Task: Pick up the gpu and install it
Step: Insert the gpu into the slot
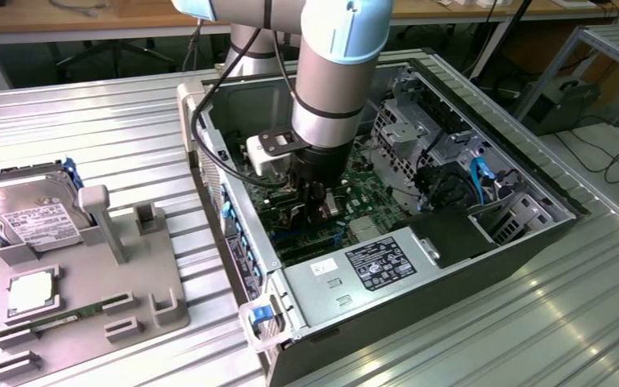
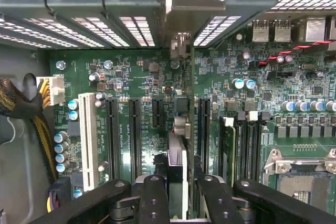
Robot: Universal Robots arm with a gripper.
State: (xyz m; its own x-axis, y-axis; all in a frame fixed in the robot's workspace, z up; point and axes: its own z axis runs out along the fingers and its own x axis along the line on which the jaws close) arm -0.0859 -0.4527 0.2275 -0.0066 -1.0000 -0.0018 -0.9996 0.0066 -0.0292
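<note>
**Robot arm holds gpu edge-on over motherboard**

Inside the open PC case (image 1: 525, 218), the hand (image 2: 177, 192) is clamped on the gpu (image 2: 177, 156), its black fingers (image 2: 153, 203) pressing either side of the thin card. In the wrist view the card appears edge-on, standing upright over the green motherboard (image 2: 142, 82). Its long axis runs parallel to the black expansion slots (image 2: 113, 135) and points toward the case's rear wall, where its silver bracket (image 2: 181, 3) meets the slot openings. The power supply (image 1: 363, 270) carries a black label with white print too small to read. On the counter (image 1: 94, 121), a grey fixture (image 1: 105, 298) holds a hard drive (image 1: 30, 218) with a white label, also illegible.
</note>
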